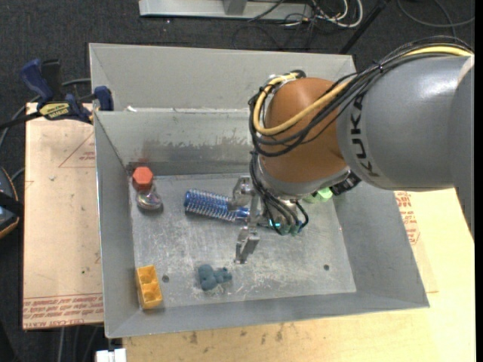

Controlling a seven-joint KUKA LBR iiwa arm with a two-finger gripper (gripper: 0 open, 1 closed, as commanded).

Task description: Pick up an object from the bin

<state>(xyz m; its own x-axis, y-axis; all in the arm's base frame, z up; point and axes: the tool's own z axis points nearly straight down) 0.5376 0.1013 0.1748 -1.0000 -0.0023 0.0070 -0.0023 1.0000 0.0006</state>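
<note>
Blue ribbed plastic roller (211,204) lies flat in the middle of the scuffed grey metal bin (317,270). Its right end sits between the jaws of the tool (244,219), which stand spread, one either side, not pinching. Looks lined up to close across the narrow width. Ridges should give grip; the round body may roll. Next out: grey-blue lumpy figure (213,277), near the front wall. Well apart at left: squat clear bottle with orange-red cap (146,192), upright; yellow studded plastic brick (149,286) in the front-left corner.
</note>
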